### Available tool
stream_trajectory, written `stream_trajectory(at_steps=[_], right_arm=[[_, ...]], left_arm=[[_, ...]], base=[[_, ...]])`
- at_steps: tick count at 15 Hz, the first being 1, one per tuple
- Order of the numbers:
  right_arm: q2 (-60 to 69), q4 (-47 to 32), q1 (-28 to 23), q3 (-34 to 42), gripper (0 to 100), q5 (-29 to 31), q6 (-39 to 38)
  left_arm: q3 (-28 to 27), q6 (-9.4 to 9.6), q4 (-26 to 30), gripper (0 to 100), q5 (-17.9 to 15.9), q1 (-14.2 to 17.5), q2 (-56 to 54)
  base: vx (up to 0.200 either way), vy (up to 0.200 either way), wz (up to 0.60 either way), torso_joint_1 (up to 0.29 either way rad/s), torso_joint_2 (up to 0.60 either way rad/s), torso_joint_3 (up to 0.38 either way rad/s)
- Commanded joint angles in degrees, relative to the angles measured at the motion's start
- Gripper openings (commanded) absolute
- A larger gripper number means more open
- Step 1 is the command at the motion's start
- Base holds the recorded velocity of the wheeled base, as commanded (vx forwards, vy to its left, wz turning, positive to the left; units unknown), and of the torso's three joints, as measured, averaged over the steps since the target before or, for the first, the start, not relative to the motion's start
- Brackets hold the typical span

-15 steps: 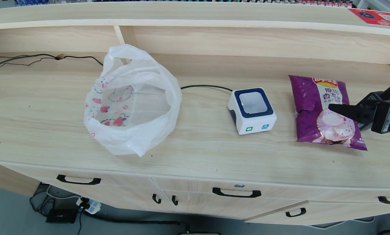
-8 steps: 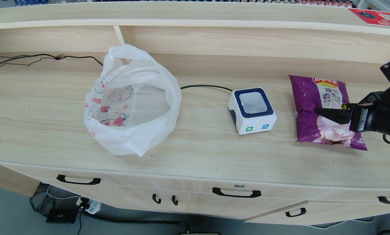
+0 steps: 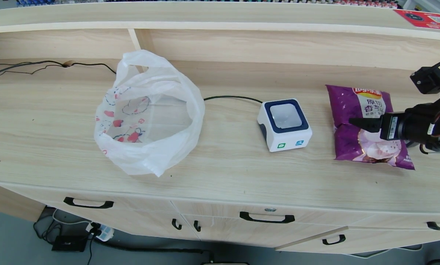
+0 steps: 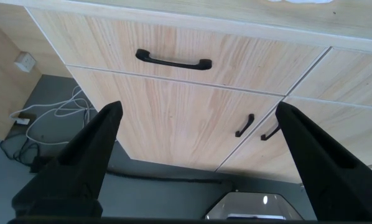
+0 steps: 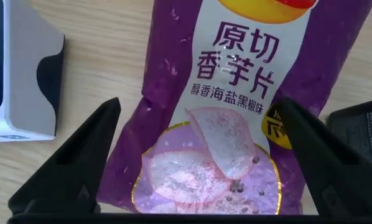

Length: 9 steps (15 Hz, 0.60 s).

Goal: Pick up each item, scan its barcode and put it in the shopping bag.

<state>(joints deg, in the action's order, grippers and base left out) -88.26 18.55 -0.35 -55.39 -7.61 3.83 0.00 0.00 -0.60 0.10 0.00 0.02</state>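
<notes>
Advance of right gripper (image 3: 364, 124) over the last second: in from the counter's right end, tip now above the middle of the chips bag (image 3: 353, 105), wrist rolled over on the way. Fingers (image 5: 74, 162) spread wide, one along each long side of the packet; contact with it cannot be told.

Chips bag unmoved: flat, face up on the counter (image 3: 223, 165), just right of the scanner (image 3: 284, 124). Shopping bag (image 3: 148, 114) also unmoved, mouth open, well left of the scanner; nothing bagged yet by the look of it.

Left gripper (image 4: 198, 107) low, in front of the drawers (image 4: 173, 93), fingers apart, holding nothing.

Reading: approach done or nearly so, first pick-up not yet made. Likely next: descent and a close across the packet's width. Barcode probably on the underside, so a turn toward the scanner window to be expected.

Risk: slick, air-filled film could slip out of a shallow pinch.
</notes>
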Motion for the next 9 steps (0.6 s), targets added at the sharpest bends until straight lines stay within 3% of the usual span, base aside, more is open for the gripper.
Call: stream_trajectory(at_steps=[1,9], right_arm=[[-1.8,0.1,-0.5,-0.3,100,0.0,0.0],[-7.3,6.4,-2.0,-1.1,100,-0.3,0.1]], left_arm=[[0.0,0.0,0.0,100,0.0,0.0,0.0],[0.0,0.09,-0.2,100,0.1,0.0,0.0]], base=[[0.0,0.0,0.0,0.0,0.0,0.0],[0.0,0.0,0.0,0.0,0.0,0.0]])
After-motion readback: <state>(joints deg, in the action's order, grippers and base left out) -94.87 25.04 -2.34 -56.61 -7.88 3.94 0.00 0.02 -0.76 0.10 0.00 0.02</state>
